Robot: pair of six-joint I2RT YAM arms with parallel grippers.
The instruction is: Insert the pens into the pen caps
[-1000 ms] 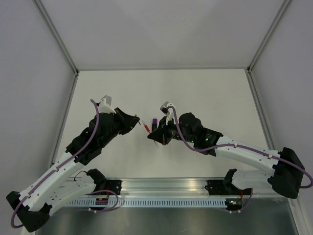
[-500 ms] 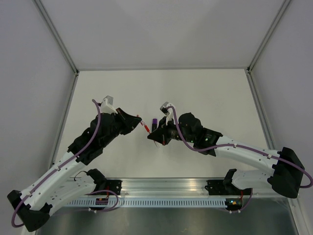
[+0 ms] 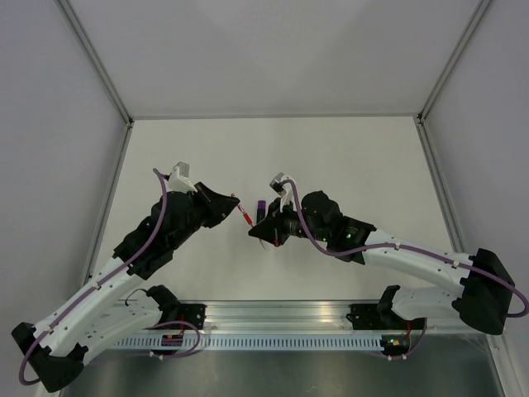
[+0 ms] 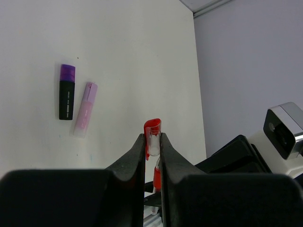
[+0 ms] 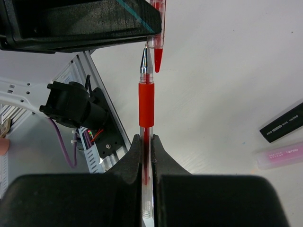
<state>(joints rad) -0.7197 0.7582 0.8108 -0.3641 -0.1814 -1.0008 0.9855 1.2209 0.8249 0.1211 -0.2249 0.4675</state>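
At the center of the right wrist view, the right gripper is clamping the red pen by its clear barrel, a sensible hold. Its tip is sitting just beside the red cap, which the left gripper is pinching. These 2 are probably light, stiff and slippery.
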